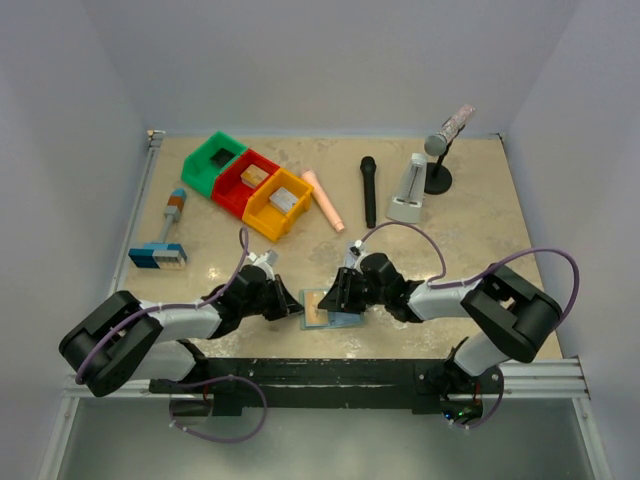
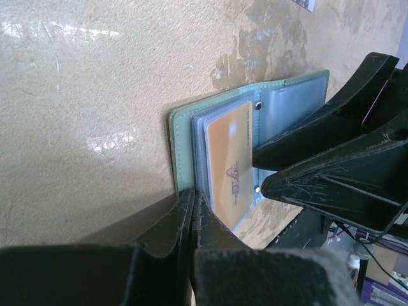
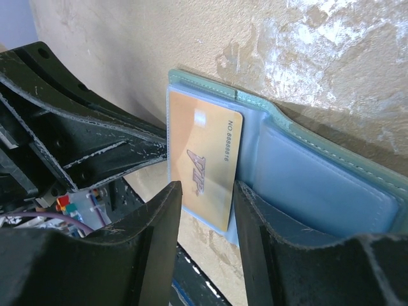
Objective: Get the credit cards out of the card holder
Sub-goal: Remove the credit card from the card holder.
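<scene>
Beside coloured bins (image 1: 247,185), claws possibly crowding card holder (image 1: 322,309)

We see the pale teal-blue soft plastic bifold card holder (image 3: 319,172) lying open flat on the table, 1 golden-tan printed credit card (image 3: 207,166) in its clear pocket.

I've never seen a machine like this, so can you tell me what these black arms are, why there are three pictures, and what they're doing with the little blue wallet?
They are two robot arms. One picture looks down from above; the other two come from cameras on each wrist. The left gripper is shut, pinching the edge of the open teal card holder. The right gripper is open around a golden card in the holder. Farther back lie colored bins and a black microphone.
</scene>
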Robot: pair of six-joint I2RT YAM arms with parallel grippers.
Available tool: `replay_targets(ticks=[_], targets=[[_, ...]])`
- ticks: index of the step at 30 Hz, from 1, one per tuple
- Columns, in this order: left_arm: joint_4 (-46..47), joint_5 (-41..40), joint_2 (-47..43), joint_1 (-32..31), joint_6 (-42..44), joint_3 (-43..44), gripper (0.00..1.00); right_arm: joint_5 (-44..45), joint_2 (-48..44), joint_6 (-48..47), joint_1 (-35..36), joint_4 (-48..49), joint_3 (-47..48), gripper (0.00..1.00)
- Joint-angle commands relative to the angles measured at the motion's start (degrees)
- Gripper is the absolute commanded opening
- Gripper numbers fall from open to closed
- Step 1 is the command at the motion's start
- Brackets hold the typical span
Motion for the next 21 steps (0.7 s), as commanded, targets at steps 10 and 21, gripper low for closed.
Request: replay_targets(ticks=[10,21], targets=[[-4.35,-4.34,0.41,-0.07,0.32,-1.54,0.00,3.66,0.47,-0.85,0.06,-2.45,-1.02,0.45],[-10.68,-5.05,-12.68,-0.07,1.90,0.56,0.00,2.60,0.91,-1.11,0.06,-1.21,-1.20,0.44]])
